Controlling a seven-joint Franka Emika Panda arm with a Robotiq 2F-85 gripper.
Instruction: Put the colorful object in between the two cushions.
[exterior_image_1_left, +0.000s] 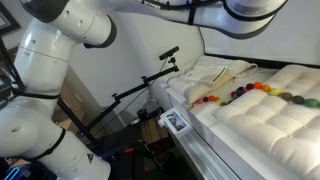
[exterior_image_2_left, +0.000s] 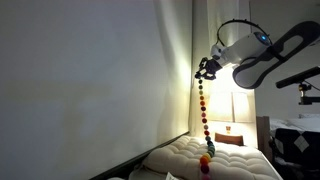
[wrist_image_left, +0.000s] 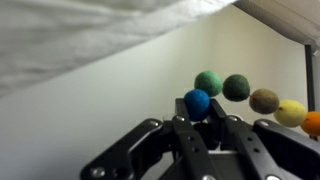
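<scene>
Now gripper is up high, jaws clamped on a blue bead of the colorful object, seen close in wrist view. String hangs straight down, lower beads lying across the tufted cushion and into the gap beyond it. Smooth cushion sits beside the tufted one's edge.

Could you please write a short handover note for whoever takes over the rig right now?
Claw: raised, shut on the upper end of the bead string.
String: hangs straight down; its lower end lies past the tufted cushion, in the gap by the smaller pillow.
The smaller pillow lies beside that cushion.
Done: string grasped and lifted.
Left: lay it in the gap between both cushions, then release.
</scene>
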